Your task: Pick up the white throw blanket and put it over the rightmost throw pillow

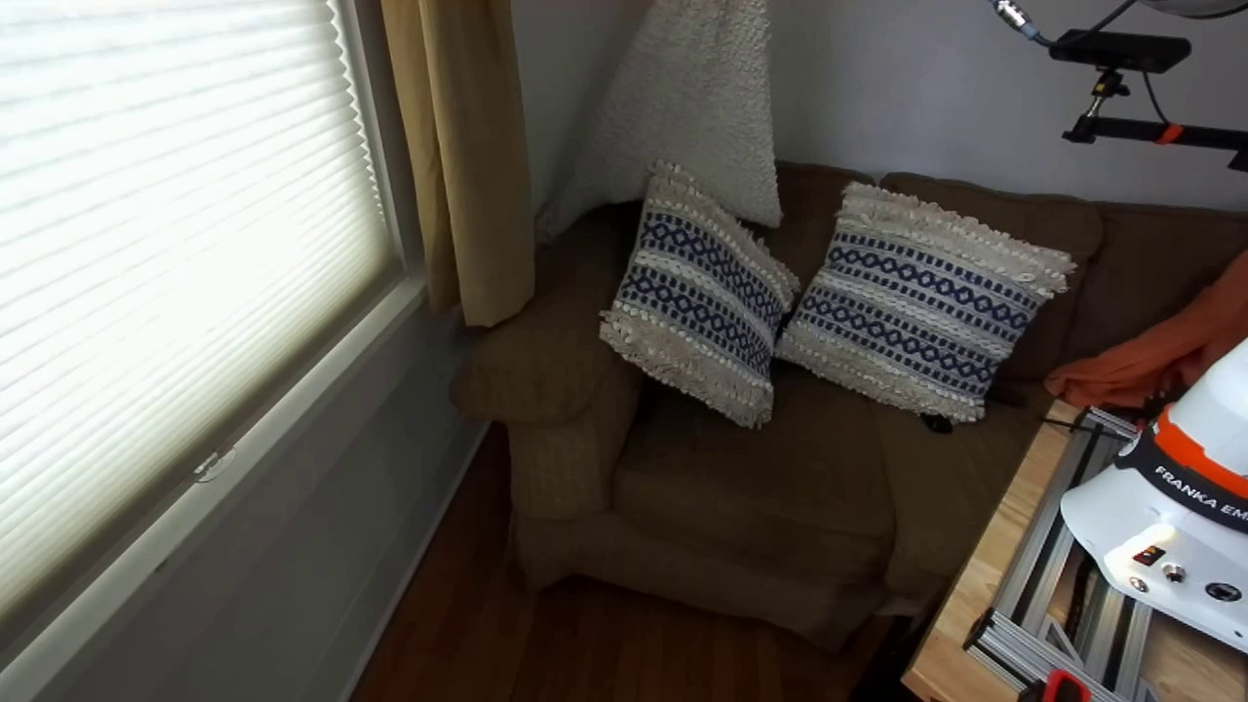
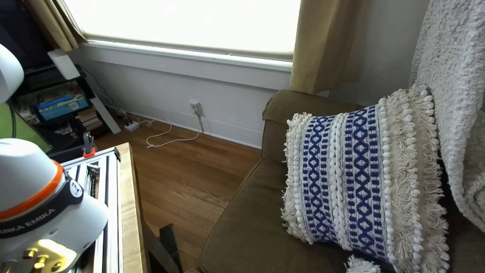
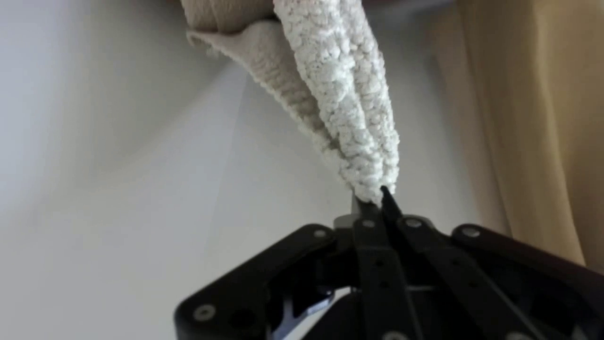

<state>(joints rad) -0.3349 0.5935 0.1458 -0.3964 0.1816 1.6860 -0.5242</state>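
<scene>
- Right up against the wrist camera, here's the gripper: fingers drawn almost together, and yes, it has hold of a bunched end of the white throw blanket!
- So the pick-up looks done, I'd say. In both exterior views the cloth hangs behind the pillow by the window, upper end out of frame; whether it touches that pillow or the sofa arm, I can't tell.
- Left to do: the carry across, then the drape and release. In an exterior view the rightmost throw pillow, taking right as that picture has it, sits with no cloth over it.
- And the line of the blanket? Long axis close to upright, narrow end up, spreading to a broad lower edge; in the wrist view it runs from the fingertips to the picture's top.
</scene>
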